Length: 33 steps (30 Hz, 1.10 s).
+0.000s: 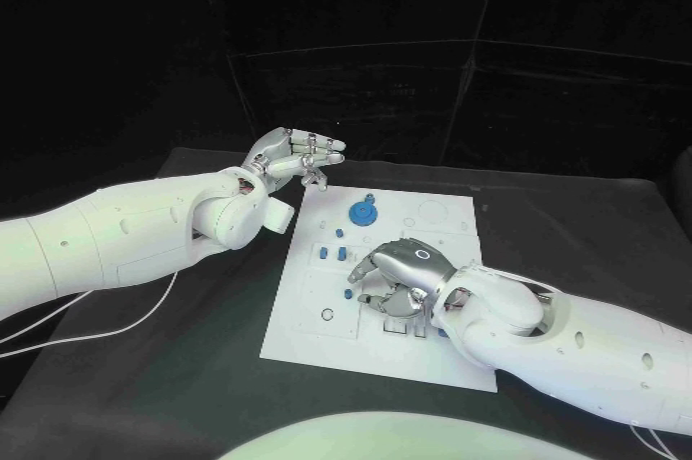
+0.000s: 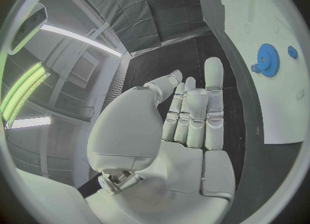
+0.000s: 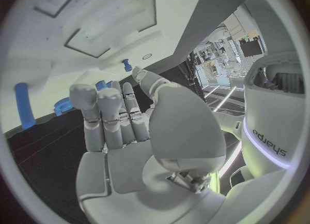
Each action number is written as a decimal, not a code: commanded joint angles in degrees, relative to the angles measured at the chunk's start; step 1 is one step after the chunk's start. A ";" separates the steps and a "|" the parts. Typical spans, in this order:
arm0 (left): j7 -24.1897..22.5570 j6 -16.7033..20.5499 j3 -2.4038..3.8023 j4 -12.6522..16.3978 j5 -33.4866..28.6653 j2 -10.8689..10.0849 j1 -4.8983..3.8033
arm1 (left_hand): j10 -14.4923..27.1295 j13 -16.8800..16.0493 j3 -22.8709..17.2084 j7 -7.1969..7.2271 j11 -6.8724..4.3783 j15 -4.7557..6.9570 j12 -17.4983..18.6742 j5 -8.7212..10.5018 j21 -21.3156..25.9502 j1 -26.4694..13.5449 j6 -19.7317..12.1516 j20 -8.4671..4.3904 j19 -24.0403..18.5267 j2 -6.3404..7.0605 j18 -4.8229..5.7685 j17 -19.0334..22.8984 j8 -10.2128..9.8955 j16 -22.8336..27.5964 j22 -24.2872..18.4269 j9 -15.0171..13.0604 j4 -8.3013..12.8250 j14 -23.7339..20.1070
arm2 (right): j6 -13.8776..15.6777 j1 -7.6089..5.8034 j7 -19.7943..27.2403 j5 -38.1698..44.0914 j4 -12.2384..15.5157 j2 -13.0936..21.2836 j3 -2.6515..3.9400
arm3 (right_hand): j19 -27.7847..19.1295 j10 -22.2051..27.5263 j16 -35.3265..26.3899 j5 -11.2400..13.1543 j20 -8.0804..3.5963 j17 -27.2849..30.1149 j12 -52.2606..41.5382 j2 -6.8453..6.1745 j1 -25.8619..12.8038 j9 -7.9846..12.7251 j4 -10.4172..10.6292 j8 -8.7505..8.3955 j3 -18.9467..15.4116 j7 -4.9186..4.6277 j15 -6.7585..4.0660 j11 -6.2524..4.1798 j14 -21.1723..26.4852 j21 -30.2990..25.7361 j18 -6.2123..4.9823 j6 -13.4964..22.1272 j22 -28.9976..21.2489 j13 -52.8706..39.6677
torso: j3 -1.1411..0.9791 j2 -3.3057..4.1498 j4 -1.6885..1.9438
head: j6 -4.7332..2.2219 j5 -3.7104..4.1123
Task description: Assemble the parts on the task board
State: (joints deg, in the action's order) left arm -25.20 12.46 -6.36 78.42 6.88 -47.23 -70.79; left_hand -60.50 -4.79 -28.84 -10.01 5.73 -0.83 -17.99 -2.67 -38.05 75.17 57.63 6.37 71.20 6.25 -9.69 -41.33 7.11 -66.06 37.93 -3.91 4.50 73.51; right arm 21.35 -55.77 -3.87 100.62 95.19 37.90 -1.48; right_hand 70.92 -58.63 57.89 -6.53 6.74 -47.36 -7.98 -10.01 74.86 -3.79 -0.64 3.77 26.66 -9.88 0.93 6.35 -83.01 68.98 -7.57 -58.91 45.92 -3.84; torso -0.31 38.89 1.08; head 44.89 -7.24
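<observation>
Several parts (image 1: 335,252) lie loose beside the seated blue gear (image 1: 364,214); right robot hand (image 1: 400,277) hovers part open, left robot hand (image 1: 293,157) part open and empty

The right hand (image 1: 405,273) hangs over the middle of the task board (image 1: 440,212), blocking access there, while the board's far end round the blue gear (image 1: 364,213) lies open, the left hand (image 1: 293,158) raised beyond its far corner.
</observation>
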 commanded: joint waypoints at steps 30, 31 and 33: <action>0.31 -1.43 0.02 -0.23 -0.20 0.04 -0.10 | 0.48 0.06 0.26 -0.08 0.16 0.01 -0.30 -0.12 0.32 -0.07 -0.21 -0.07 -0.39 -0.46 -0.72 0.12 -0.02 0.35 -0.12 0.03 0.00 -0.52 | -10.74 -5.33 -8.13 0.54 1.37 9.42 1.80 | 0.72 1.40 -1.57 -1.17 -0.70 2.31 -5.23 3.21 3.84 -0.20 0.44 0.21 -8.91 1.82 -0.84 -1.13 0.00 -0.79 -0.49 0.57 -0.13 -0.03 | 0.05 0.00 -0.17 | -1.14 1.40; 0.32 -1.44 0.02 -0.22 -0.20 0.04 -0.10 | 0.48 0.06 0.26 -0.08 0.16 0.01 -0.30 -0.12 0.32 -0.07 -0.21 -0.07 -0.39 -0.46 -0.72 0.12 -0.02 0.35 -0.12 0.03 0.00 -0.52 | -10.94 -5.33 -8.24 0.65 1.26 9.33 1.80 | 0.89 0.79 -1.51 -0.78 -0.75 2.26 -5.46 3.56 4.13 -0.20 0.36 0.21 -8.36 1.80 -0.91 -1.21 -0.04 -0.64 -0.45 0.36 0.12 0.03 | 0.04 0.01 -0.15 | -1.13 1.39; 0.34 -1.46 0.02 -0.22 -0.20 0.04 -0.10 | 0.48 0.06 0.26 -0.08 0.16 0.01 -0.30 -0.12 0.32 -0.07 -0.21 -0.07 -0.39 -0.46 -0.72 0.12 -0.02 0.35 -0.12 0.03 0.00 -0.52 | -11.27 -5.33 -8.37 0.79 1.06 9.16 1.80 | 1.18 -0.44 -1.31 -0.38 -0.83 2.06 -5.74 4.08 4.48 -0.22 0.29 0.26 -7.25 1.70 -1.08 -1.36 -0.14 -0.33 -0.35 -0.10 0.62 0.15 | 0.04 0.03 -0.11 | -1.11 1.43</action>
State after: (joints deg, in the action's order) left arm -24.78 11.77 -6.38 78.18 6.87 -47.22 -70.78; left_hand -60.29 -4.80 -28.85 -10.01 5.95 -0.83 -17.99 -2.68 -38.05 75.17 57.63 6.37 71.20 6.25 -9.69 -41.27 7.11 -66.06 37.89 -3.91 4.50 73.51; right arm 12.16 -60.99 -11.43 100.24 96.34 47.15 0.27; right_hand 71.81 -58.70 56.25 -7.06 5.91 -45.20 -13.47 -6.22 79.26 -3.94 -0.34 3.77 19.06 -8.19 0.28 5.04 -83.23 68.46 -7.57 -58.75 46.40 -3.79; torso -0.26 38.89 0.94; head 43.75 -5.84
